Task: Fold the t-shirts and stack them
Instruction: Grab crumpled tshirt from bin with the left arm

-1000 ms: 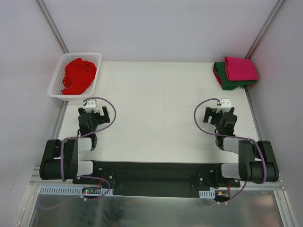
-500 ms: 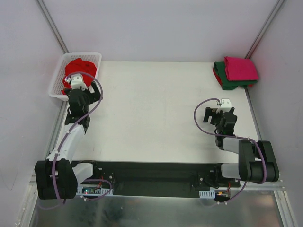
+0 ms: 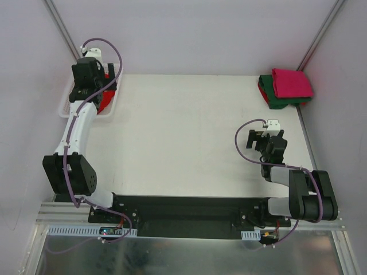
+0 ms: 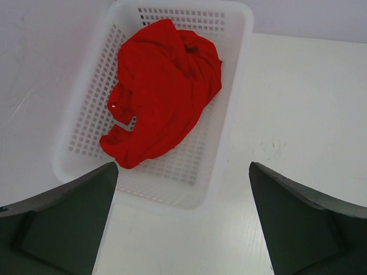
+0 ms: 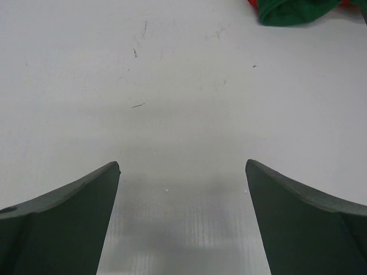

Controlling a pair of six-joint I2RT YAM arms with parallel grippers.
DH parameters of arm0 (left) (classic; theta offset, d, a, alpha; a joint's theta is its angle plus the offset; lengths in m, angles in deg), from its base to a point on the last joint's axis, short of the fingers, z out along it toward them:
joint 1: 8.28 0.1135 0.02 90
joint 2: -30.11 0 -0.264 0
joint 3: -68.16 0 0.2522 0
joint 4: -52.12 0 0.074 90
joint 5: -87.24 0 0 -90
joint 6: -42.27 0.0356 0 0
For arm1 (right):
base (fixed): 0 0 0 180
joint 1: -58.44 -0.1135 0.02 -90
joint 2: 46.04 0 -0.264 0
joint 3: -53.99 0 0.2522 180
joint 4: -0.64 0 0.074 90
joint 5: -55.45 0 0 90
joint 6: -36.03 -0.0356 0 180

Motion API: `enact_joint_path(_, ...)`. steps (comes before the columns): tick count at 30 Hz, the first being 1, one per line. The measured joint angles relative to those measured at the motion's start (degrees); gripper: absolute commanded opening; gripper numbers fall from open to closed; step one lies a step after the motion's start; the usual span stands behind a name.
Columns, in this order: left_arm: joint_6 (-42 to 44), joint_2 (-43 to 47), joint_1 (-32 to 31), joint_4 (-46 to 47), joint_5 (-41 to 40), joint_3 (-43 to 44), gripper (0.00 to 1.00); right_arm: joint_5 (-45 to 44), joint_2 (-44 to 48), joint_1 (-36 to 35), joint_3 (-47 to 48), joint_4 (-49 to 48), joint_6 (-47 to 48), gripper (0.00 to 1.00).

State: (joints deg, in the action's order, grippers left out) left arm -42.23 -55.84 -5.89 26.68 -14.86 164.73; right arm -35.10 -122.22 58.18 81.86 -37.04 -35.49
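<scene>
A bright red t-shirt (image 4: pixel 163 91) lies crumpled in the white mesh basket (image 4: pixel 241 69) at the table's far left corner; from above only a strip of the red t-shirt (image 3: pixel 105 103) shows beside my arm. My left gripper (image 4: pixel 182 172) hangs open above the basket's near end, apart from the cloth, with nothing between its fingers. A magenta-pink t-shirt (image 3: pixel 291 83) lies folded on a folded dark green t-shirt (image 3: pixel 274 101) at the far right corner. My right gripper (image 3: pixel 261 136) stands open and low over bare table, the green t-shirt (image 5: pixel 292 11) well ahead of it.
The left arm (image 3: pixel 77 129) stretches along the table's left edge and covers most of the basket (image 3: pixel 64 106) from above. Grey walls with metal rails close in the left, far and right sides. The white table top (image 3: pixel 183 132) spreads between basket and stack.
My left arm has swung from the near left of the table forward to above the basket, its gripper staying open. The right arm has not moved.
</scene>
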Motion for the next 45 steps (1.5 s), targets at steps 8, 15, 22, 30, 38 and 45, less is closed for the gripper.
enact_joint_path(8, -1.09, -5.64, 4.28, -9.38, 2.21, 5.6, 0.99, 0.0, 0.0, 0.0, 0.0, -0.02, 0.0, 0.96)
enact_joint_path(15, -3.63, -9.25, 8.66, -13.16, 4.52, 9.53, 0.99, 0.0, 0.0, 0.0, 0.0, 0.0, 0.0, 0.96)
enact_joint_path(22, -5.55, -16.48, 9.66, -16.33, 7.02, 16.52, 0.99, 0.0, 0.0, 0.0, 0.0, 0.0, 0.0, 0.96)
enact_joint_path(30, -7.63, -27.04, 9.66, -17.75, 7.54, 18.67, 0.99, 0.0, 0.0, 0.0, 0.0, 0.0, 0.0, 0.96)
enact_joint_path(38, -8.57, -30.69, 9.7, -13.9, 7.06, 18.91, 0.98, 0.0, 0.0, 0.0, 0.0, 0.0, 0.0, 0.96)
enact_joint_path(45, -8.74, -34.88, 9.73, -10.08, 6.88, 23.52, 0.97, 0.0, 0.0, 0.0, 0.0, 0.0, 0.0, 0.96)
